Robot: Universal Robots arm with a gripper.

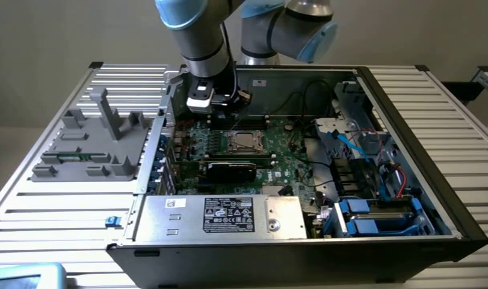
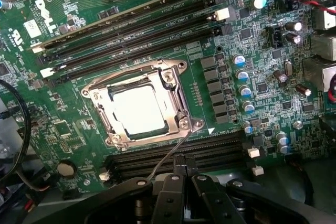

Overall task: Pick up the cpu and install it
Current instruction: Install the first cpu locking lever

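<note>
Showing the cpu (image 2: 139, 109) lying inside the metal frame of the socket (image 2: 179, 106) on the motherboard (image 2: 63, 129), silver top up. The gripper (image 2: 181, 165) hangs just beside the socket, over the memory slots, its fingers pressed together and holding nothing. In the exterior view, the arm (image 1: 203, 42) reaches down into the open case (image 1: 436, 150).

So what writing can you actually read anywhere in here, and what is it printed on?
"DELL": white letters on the green motherboard.
The print beside the memory slots: too small to read.
The black label on the silver power supply box: too blurred to read.
The white sticker near the logo: unreadable.
</note>
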